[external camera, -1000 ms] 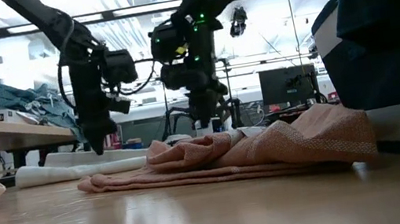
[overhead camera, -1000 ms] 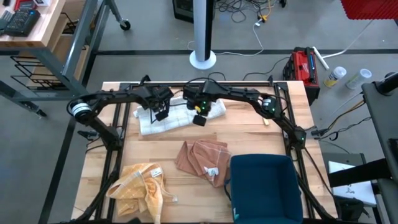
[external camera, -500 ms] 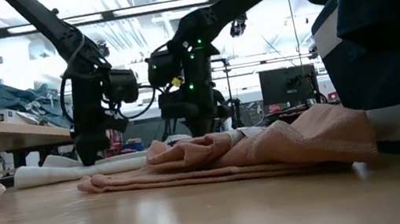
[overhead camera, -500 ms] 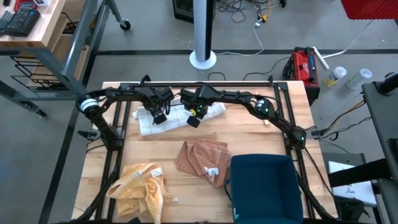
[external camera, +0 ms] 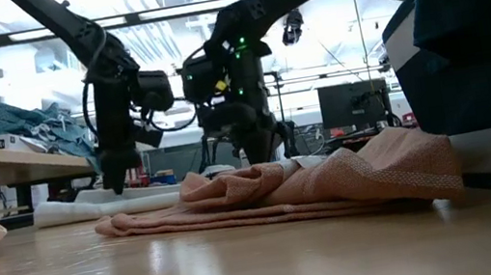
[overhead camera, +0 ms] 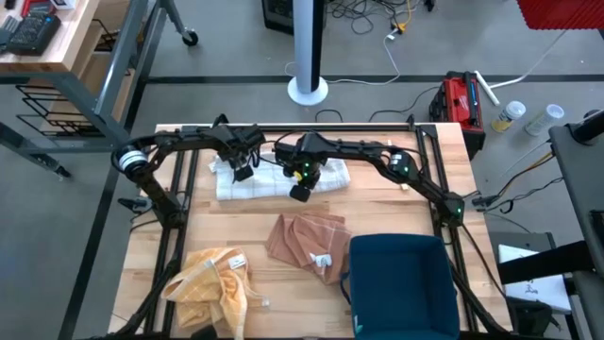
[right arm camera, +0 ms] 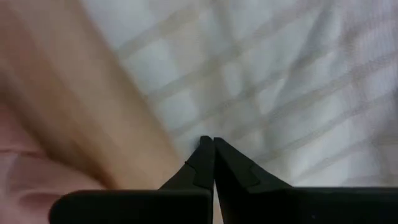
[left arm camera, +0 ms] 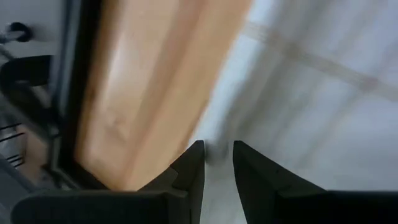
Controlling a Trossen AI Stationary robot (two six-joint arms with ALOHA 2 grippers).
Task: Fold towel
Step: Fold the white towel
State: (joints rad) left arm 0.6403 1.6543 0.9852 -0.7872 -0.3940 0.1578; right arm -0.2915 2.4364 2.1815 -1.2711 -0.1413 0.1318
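White towel (overhead camera: 274, 179) lies flat under both tools.

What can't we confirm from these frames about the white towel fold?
- High view: the white towel is partly covered by both arms, so its fold lines are hidden.
- Left wrist view: motion blur; whether the left end effector pinches cloth is unclear.
- Low view: the pink towel blocks the white towel's near edge.
- Right wrist view: the right end effector is shut; any contact with the cloth is blurred.

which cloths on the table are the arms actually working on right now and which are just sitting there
In the job: white towel, left gripper and right gripper over it.
Lying about: pink cloth, yellow cloth, dark blue bin.
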